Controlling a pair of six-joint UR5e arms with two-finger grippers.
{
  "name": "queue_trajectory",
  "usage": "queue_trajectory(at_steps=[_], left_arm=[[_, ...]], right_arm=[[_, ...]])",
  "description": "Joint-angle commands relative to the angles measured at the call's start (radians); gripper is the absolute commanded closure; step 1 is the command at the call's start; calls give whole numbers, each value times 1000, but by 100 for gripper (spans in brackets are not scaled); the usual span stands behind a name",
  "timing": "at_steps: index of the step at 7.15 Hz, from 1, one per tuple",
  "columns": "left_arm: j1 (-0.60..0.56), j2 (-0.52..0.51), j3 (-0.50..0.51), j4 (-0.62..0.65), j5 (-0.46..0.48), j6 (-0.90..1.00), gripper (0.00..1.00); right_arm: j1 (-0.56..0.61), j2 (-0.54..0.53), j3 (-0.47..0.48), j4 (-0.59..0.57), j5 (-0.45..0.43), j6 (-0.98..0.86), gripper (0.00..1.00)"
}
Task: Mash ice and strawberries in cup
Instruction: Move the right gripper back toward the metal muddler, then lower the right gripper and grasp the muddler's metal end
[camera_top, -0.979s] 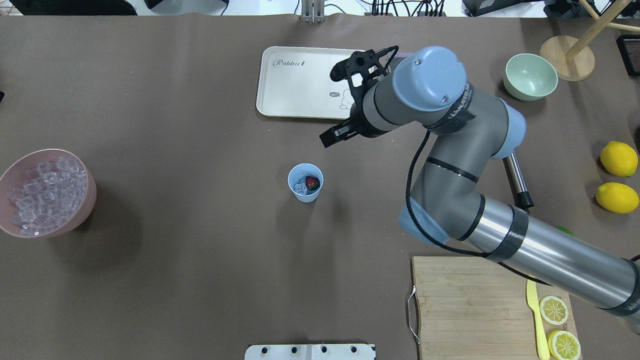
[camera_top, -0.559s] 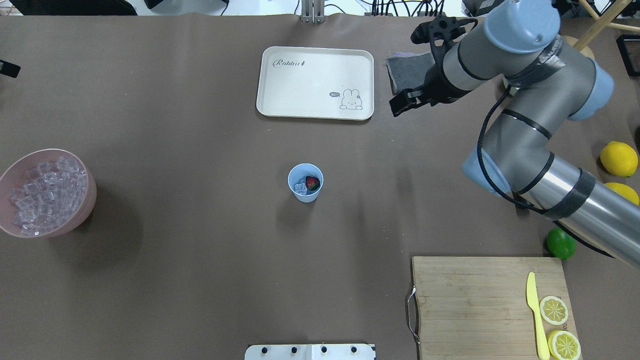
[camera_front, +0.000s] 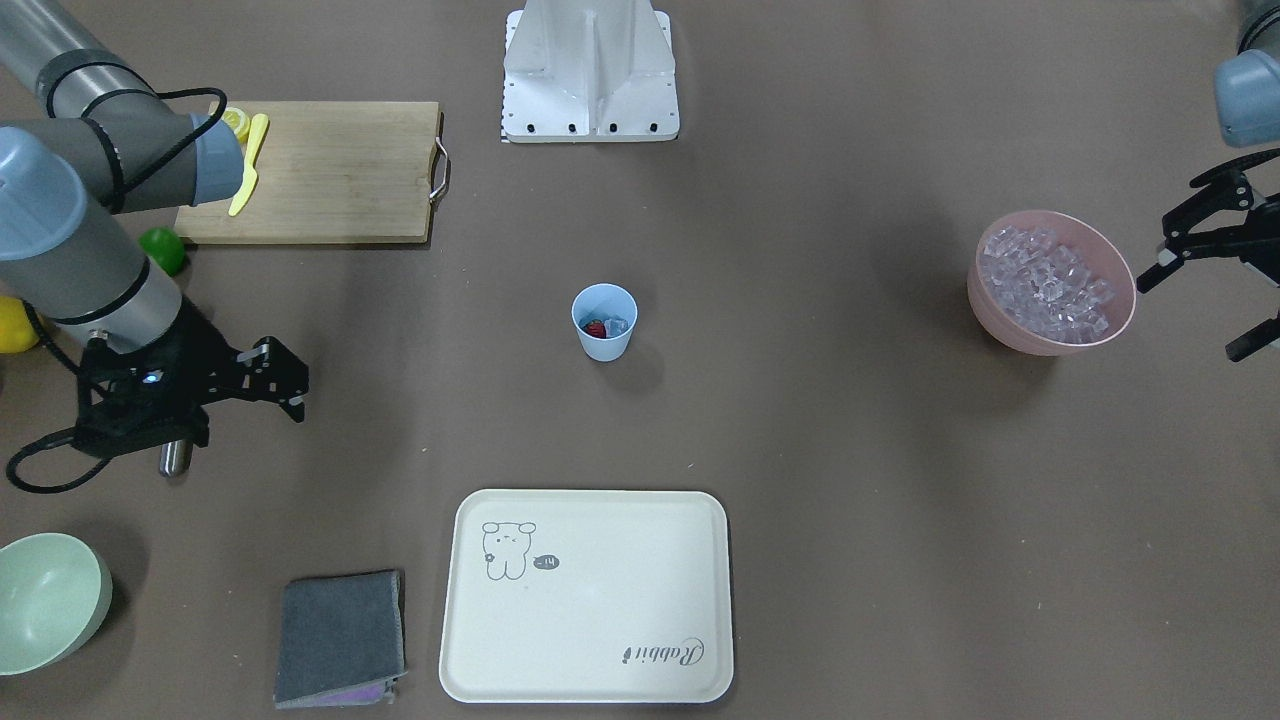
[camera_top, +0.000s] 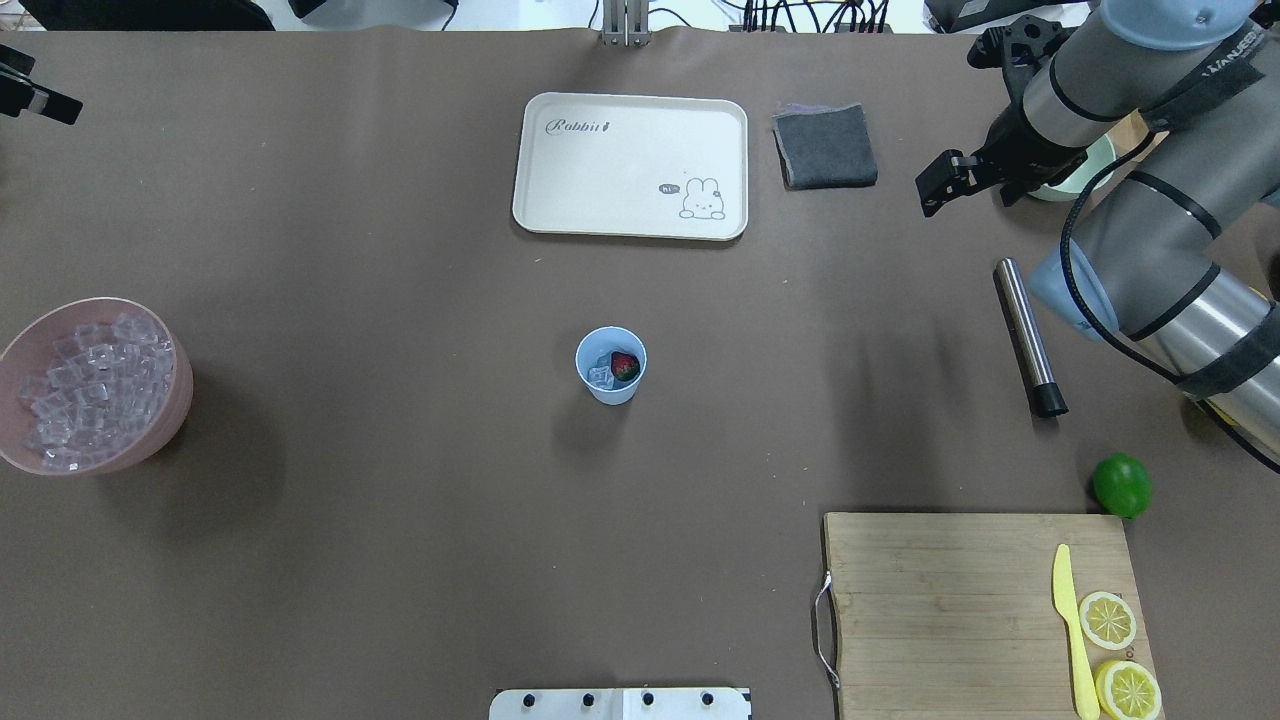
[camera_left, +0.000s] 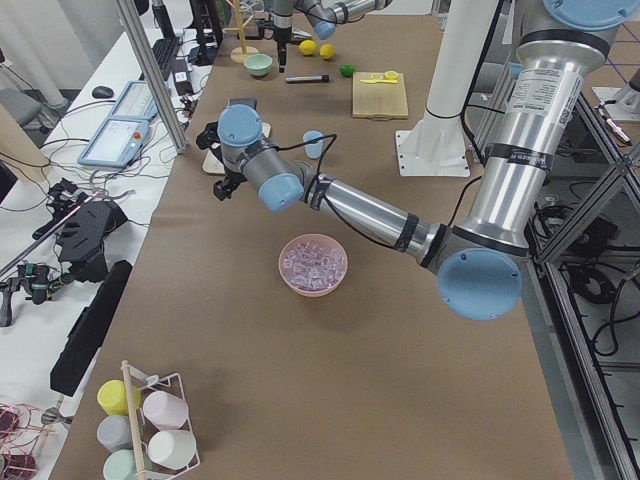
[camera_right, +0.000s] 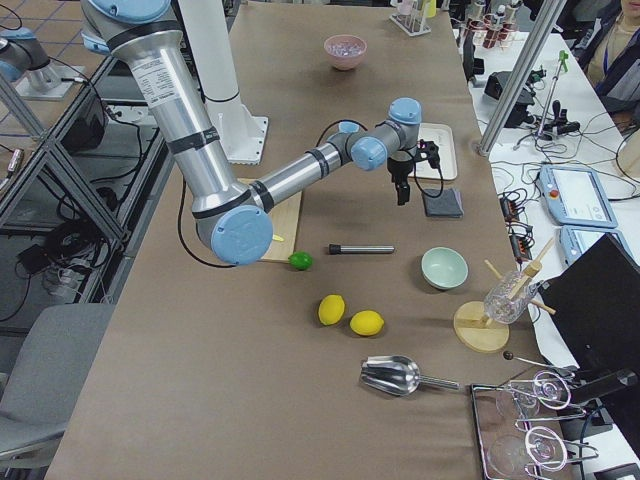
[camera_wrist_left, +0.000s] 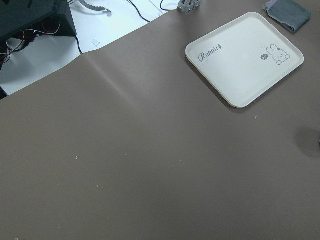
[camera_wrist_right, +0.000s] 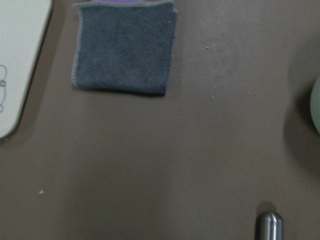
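**Cup filled, masher not yet picked up**

The cup (camera_top: 610, 398) stands alone at the middle of the surface (camera_top: 400, 300), with the strawberry (camera_top: 625, 367) and a few cubes of ice (camera_top: 600, 378) inside, unmashed by the look of them. The right pincer (camera_top: 955, 120) hangs wide open and empty at the far right, between the cloth (camera_top: 825, 147) and the green bowl (camera_front: 40, 600). It is near the far end of a steel rod (camera_top: 1028, 330) that lies flat, black tip toward the robot. The left pincer (camera_front: 1185, 320), also spread and holding nothing, hovers beside the pink bowl (camera_front: 1000, 320), well apart from the cup. Filling looks done, and fetching the rod seems the step in hand. The right pincer must next drop over the shaft, close across it, then carry it upright above the cup's small mouth.
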Motion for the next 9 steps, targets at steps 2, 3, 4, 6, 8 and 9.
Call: queue_trajectory(at_steps=[2,3,4,6,8,9], left_arm=[[0,-12,-7,-3,65,0,3],[2,-22,-4,0,65,-4,3],[0,-22,-16,-3,65,-4,3],[-1,-22,-14,1,67,-6,3],[-3,-22,-24,0,70,-6,3],[-3,-24,-27,0,74,-6,3]], right_arm=[[11,-4,-107,-53,1,-100,1],[11,-4,-140,-51,-1,-132,1],[11,-19,-149,-53,1,-169,1],[11,-30,-212,7,1,-173,1],[9,-37,-313,151,16,-166,1],[9,-37,-319,163,16,-147,1]])
